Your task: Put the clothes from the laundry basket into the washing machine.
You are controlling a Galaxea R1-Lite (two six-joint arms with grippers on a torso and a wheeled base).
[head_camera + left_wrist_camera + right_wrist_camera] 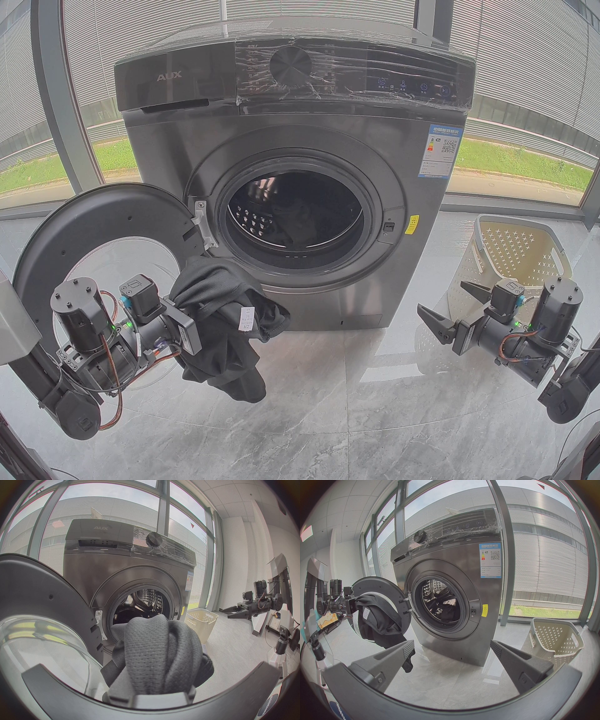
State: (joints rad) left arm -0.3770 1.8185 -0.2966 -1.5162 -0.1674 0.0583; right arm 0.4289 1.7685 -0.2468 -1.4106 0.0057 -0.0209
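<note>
Left claw (190, 330) clamped on a dark garment (225, 306), which hangs at 7 o'clock from the drum (294, 215) of the washing machine (300, 144), just beside the open door (81, 231). Right claw (451, 306) spread wide, holding nothing, near the laundry basket (522, 250) at 4 o'clock of the machine. Dark clothing lies inside the drum.

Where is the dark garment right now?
Head view, left side: the dark garment hangs from the left gripper, beside the open door, below and left of the drum opening of the washing machine, still outside it.
</note>
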